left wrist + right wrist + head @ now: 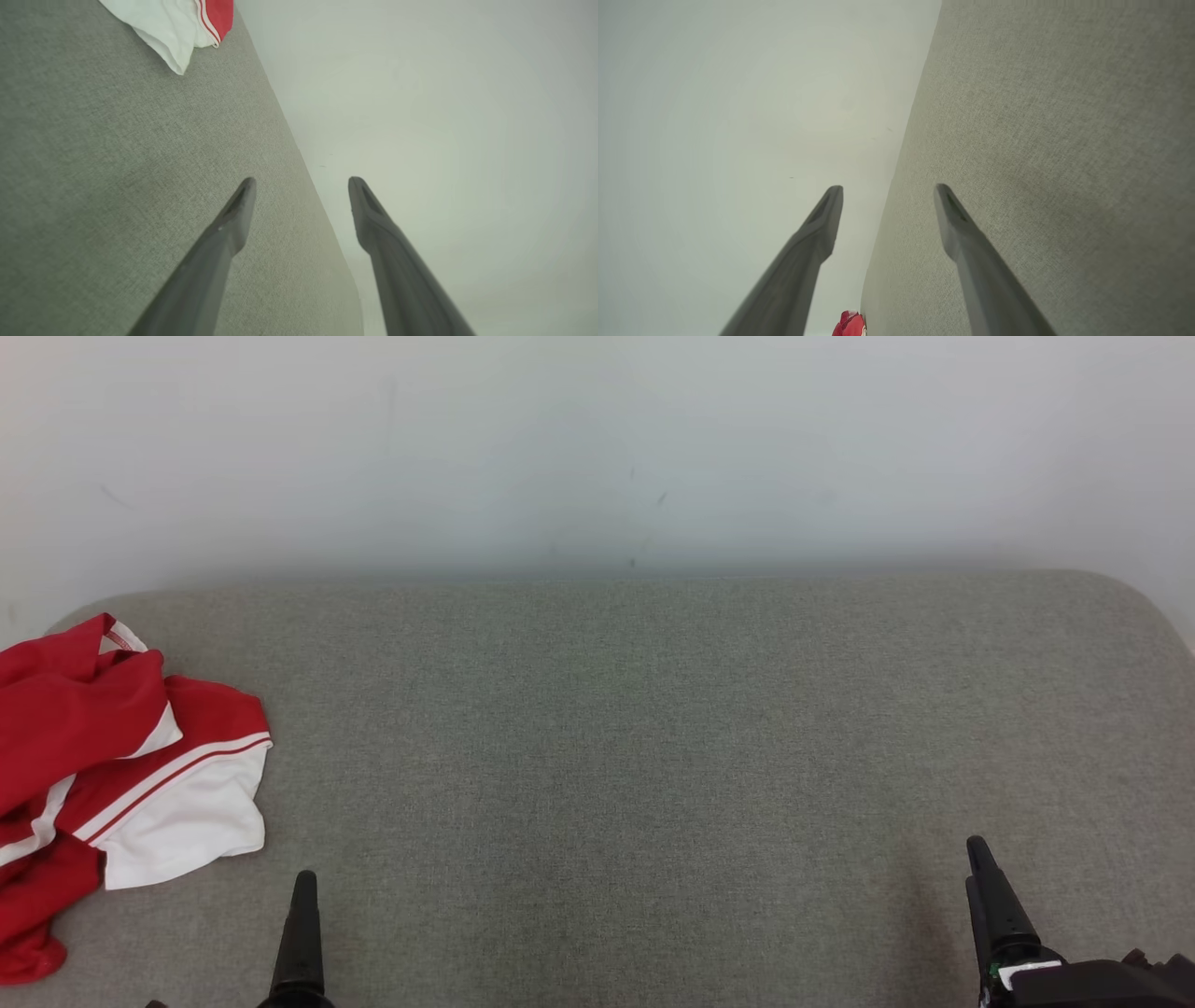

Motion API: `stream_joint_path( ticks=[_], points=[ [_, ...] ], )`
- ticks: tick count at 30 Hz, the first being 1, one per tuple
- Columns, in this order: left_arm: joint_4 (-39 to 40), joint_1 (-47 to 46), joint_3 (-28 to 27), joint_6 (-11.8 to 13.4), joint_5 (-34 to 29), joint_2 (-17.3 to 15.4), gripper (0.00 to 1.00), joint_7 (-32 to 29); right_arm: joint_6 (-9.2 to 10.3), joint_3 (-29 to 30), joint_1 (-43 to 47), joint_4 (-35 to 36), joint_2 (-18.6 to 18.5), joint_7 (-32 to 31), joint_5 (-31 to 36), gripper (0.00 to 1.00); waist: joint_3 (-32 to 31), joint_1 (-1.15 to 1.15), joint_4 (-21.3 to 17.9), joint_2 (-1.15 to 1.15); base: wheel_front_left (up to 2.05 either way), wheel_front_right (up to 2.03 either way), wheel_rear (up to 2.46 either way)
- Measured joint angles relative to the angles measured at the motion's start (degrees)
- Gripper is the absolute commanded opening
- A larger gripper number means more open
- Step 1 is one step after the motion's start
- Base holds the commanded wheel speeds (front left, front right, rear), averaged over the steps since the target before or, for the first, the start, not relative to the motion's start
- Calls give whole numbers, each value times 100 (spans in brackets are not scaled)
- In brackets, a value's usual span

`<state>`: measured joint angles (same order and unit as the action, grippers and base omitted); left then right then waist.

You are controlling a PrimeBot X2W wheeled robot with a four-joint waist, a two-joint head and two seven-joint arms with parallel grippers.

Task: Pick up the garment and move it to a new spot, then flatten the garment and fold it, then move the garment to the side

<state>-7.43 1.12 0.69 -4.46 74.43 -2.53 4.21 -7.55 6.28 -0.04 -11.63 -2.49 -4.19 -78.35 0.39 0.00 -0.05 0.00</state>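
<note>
Head view: crumpled garment (121, 775) lies left of both parted jaws, untouched.

The garment (121, 775), at nine o'clock, is red with a white panel edged by thin red-and-white stripes. The fabric surface (607, 756) is speckled grey-green weave, the wall (597, 448) pale grey-white.

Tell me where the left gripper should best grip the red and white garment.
Probably the white flap of the garment, at its right edge: it lies spread on the grey surface, nearest the left gripper. Come in low from the right.
</note>
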Motion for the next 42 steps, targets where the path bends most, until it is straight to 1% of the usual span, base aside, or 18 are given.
stream_joint_path(
  ticks=[8,9,10,11,12,13,14,20,30,34,42],
  points=[
    [111,1,153,199,-943,-1,100,125,0,-182,13,85,-1,226,935,100,3,0,-1,0,0,0,0],
    [142,1,186,246,-1204,-2,100,149,0,-227,15,115,-3,279,1158,100,3,0,-2,0,0,0,0],
    [152,1,209,268,-1337,-1,100,176,0,-247,17,125,-4,308,1269,100,3,0,-1,0,0,0,0],
    [152,1,209,268,-1337,-1,100,176,0,-247,17,125,-4,308,1269,100,3,0,-1,0,0,0,0],
    [174,1,248,307,-1624,-2,100,186,0,-291,20,142,-4,358,1506,100,4,0,-1,0,0,0,0],
    [183,1,268,339,-1781,-2,100,208,0,-303,21,147,-4,380,1640,100,4,0,-1,0,0,0,0],
    [183,1,268,339,-1781,-2,100,208,0,-303,21,147,-4,380,1640,100,4,0,-1,0,0,0,0],
    [233,1,382,467,-2606,-3,100,285,0,-356,48,182,-5,532,2229,100,-3,0,10,0,0,0,0],
    [226,2,499,634,-3437,-5,100,422,0,-416,129,196,-9,751,3300,100,-20,0,20,0,0,0,0],
    [238,3,524,698,-3720,-7,100,467,0,-475,131,208,-10,837,3617,100,-28,0,20,0,0,0,0],
    [231,4,539,749,-4308,-11,100,557,0,-544,143,216,-11,1009,4114,100,-35,0,23,0,0,0,0]
  ],
)
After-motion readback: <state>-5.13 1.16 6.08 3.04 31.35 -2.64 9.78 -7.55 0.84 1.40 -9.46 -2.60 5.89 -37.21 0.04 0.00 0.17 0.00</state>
